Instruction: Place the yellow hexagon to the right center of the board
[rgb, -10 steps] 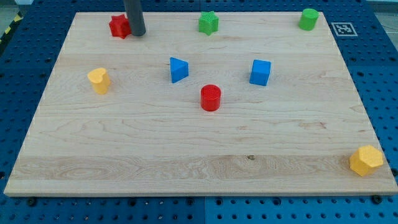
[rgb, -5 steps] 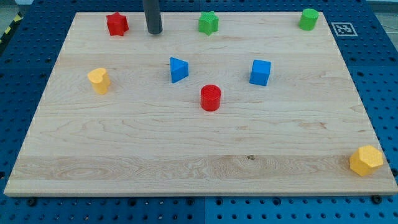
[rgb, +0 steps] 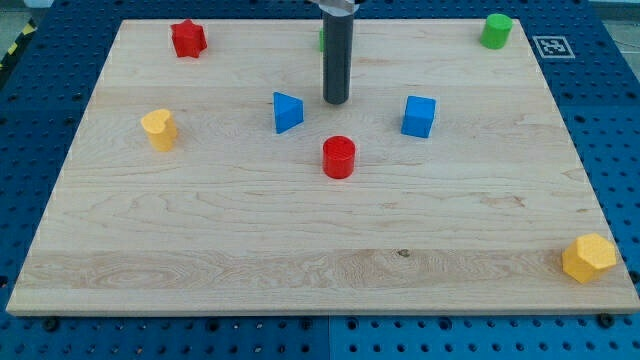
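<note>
The yellow hexagon (rgb: 589, 258) sits at the board's bottom right corner, near the right edge. My tip (rgb: 336, 101) is on the board in the upper middle, between the blue triangle (rgb: 287, 111) and the blue cube (rgb: 419, 116), just above the red cylinder (rgb: 339, 157). It touches no block. It is far to the upper left of the yellow hexagon. The rod hides most of the green star (rgb: 322, 38) behind it.
A red star (rgb: 187, 39) sits at the top left. A green cylinder (rgb: 495, 31) sits at the top right. A yellow heart-like block (rgb: 159, 129) sits at the left. The wooden board (rgb: 300, 250) lies on a blue pegboard table.
My tip has moved from beside the red star at the top left, rightwards and down, to the spot between the blue triangle and blue cube. No block has moved except the red star, which has shifted slightly to the upper left.
</note>
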